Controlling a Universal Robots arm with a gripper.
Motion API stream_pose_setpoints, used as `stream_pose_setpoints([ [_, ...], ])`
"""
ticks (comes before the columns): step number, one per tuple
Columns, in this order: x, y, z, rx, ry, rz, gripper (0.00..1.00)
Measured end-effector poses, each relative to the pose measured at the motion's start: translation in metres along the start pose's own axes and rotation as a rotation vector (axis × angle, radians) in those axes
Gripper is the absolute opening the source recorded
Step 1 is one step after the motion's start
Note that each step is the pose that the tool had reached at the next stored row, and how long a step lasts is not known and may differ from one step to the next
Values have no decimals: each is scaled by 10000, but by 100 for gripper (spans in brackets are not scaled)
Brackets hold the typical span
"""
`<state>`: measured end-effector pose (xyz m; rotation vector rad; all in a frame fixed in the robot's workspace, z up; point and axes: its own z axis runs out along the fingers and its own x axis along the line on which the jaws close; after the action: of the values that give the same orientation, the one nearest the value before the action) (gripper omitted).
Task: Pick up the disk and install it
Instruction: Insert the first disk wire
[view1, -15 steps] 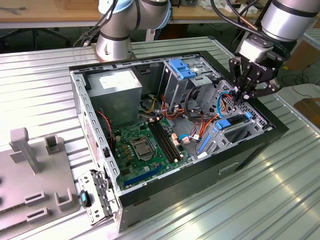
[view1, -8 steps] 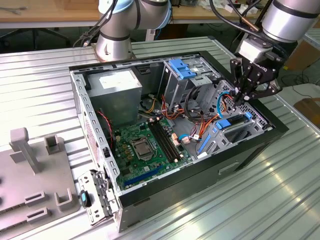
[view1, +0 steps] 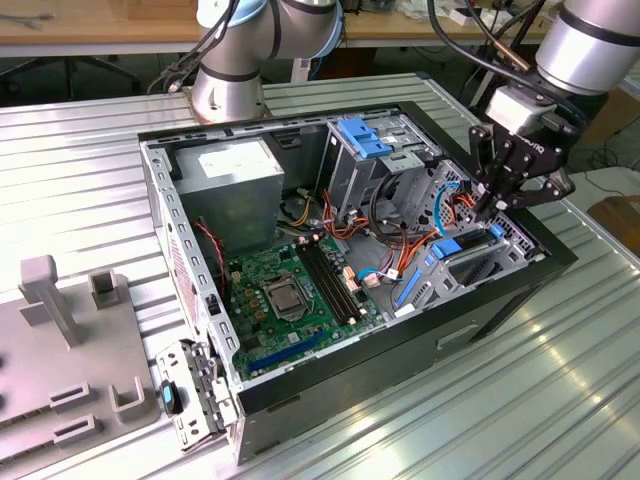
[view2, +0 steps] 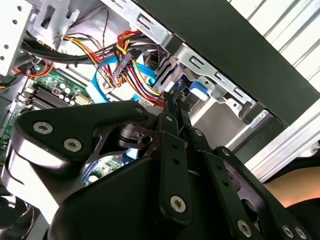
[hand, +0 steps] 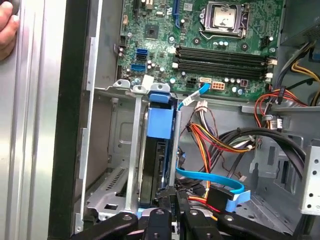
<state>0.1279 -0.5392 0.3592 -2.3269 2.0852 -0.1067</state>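
Disk (hand: 151, 170): stands on edge inside the drive bay (hand: 131, 150) at the exterior view's right end of the open computer case (view1: 400, 370), blue rail showing. Pickup judged complete; full seating cannot be confirmed. Gripper (hand: 172, 194): jaws drawn narrow, tips at the disk's near end, apparently pressing rather than clasping.

The arm (view1: 592, 42) reaches in from the exterior view's right, wrist (view1: 520, 105) tipped downward, the black gripper (view1: 497, 203) pointing down and slightly toward the exterior view's left. In both wrist views its linkages (view2: 172, 150) fold inward, and the two fingers (view2: 171, 107) are close together with a narrow gap, tips side by side.
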Motion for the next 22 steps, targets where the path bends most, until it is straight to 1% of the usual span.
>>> stream_pose_setpoints([
  [4,55,6,8,10,-10,4,16],
  [5,73,9,12,30,-9,5,16],
  [6,76,19,14,82,-5,8,16],
  [7,77,42,16,176,-8,12,16],
  [9,78,88,17,332,-18,18,16],
  [10,79,94,19,358,-15,20,16],
  [17,78,95,43,351,25,536,16],
  [18,77,99,45,358,27,556,16],
  [19,78,108,45,370,27,558,16],
  [22,76,171,49,433,16,562,16],
])
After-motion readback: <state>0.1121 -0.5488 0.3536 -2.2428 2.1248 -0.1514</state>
